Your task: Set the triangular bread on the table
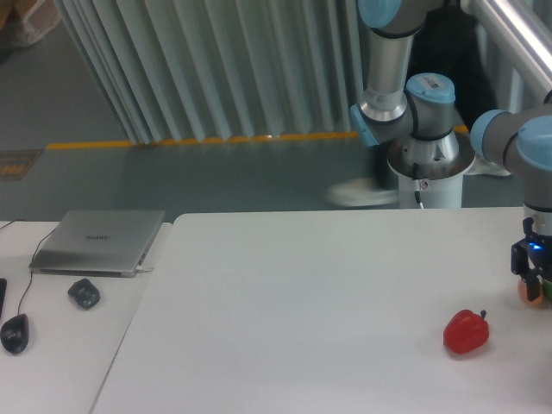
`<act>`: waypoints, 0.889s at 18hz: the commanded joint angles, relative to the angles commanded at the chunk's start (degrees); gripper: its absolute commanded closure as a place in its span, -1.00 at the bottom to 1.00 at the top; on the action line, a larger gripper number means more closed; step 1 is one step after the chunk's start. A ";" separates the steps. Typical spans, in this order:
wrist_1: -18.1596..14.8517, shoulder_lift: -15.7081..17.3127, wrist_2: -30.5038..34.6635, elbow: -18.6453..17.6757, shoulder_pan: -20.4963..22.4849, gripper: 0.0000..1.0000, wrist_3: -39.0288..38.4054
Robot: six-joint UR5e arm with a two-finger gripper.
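Claw [533, 285]: your view cuts it off, grip unclear, beside an orange lump [528, 291]; red pepper [466, 331] on table [302, 302].

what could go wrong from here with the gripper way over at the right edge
1. The gripper works at the frame's right edge, and the orange-tan item at it is mostly cut off, so a bad grasp could go unseen.
2. The red pepper lies close by on the table; a leftward carry could knock it.
3. Whether the jaws hold anything cannot be told.
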 joint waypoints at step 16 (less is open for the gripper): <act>2.37 0.09 -0.53 -0.52 0.44 -1.00 0.44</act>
